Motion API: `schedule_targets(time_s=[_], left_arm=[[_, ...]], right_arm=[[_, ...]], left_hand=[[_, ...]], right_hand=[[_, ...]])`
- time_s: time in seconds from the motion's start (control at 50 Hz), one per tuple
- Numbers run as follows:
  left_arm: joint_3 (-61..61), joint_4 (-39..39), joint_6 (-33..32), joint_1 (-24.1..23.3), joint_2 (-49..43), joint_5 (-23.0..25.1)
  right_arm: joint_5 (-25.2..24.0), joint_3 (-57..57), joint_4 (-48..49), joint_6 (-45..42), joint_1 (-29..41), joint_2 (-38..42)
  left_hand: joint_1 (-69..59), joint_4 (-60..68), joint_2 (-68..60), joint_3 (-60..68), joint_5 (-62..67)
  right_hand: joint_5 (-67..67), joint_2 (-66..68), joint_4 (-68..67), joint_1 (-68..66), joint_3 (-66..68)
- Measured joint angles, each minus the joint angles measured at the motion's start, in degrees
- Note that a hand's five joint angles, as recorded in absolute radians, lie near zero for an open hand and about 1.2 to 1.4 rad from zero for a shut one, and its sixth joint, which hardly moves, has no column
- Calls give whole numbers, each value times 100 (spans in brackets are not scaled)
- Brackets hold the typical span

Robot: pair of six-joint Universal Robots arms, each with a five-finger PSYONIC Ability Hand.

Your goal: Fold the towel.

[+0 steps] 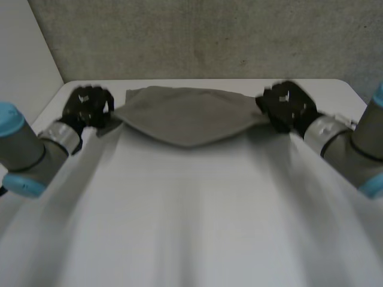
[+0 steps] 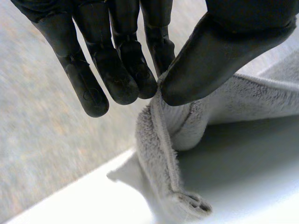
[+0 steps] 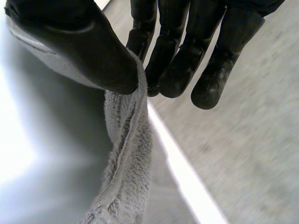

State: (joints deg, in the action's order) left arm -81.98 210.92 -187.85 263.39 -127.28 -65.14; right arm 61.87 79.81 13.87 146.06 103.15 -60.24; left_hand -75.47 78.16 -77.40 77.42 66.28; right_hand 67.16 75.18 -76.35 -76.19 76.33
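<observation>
At twelve o'clock on the table, the towel hangs stretched: left hand pinches its nine-o'clock end, right hand pinches its three-o'clock end.

right hand: black, thumb and straight fingers pinching the edge of the grey towel. towel: fuzzy, hemmed, hanging from the pinch down to the white table. beyond the table edge, a speckled grey floor.
</observation>
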Motion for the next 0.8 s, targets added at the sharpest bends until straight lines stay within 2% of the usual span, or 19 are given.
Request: schedule_targets(time_s=[0.1,0.22,0.4,0.54,0.58,0.64,0.8], left_arm=[[-576,44,-862,42,15,92],[-736,88,-1429,42,-82,63],[-635,365,-1541,35,-322,-4],[-603,639,-1510,21,-398,-18],[-601,698,-1508,16,-416,-20],[-575,787,-1507,8,-475,-26],[-457,834,-1497,1,-687,-109]], right_arm=[[135,628,-9,-166,-57,-116],[279,1022,-21,-151,-62,-443],[346,1312,-59,4,-53,-679],[385,1390,-88,178,-114,-681],[399,1390,-102,245,-149,-673],[424,1372,-139,371,-222,-628],[613,1294,-178,464,-323,-398]], left_hand=[[0,0,0,0,0],[0,1,0,0,0],[16,-203,119,-111,-32],[732,-1010,940,-930,-800],[783,-1048,976,-965,-842],[806,-1062,999,-971,-859],[806,-1062,1006,-976,-860]], right_hand=[[0,0,0,0,0],[0,0,0,0,0],[0,0,0,0,0],[-34,0,12,7,-14],[-645,-585,579,622,-613],[-2235,-2002,2081,2120,-2107],[-3694,-3311,3427,3451,-3432]])
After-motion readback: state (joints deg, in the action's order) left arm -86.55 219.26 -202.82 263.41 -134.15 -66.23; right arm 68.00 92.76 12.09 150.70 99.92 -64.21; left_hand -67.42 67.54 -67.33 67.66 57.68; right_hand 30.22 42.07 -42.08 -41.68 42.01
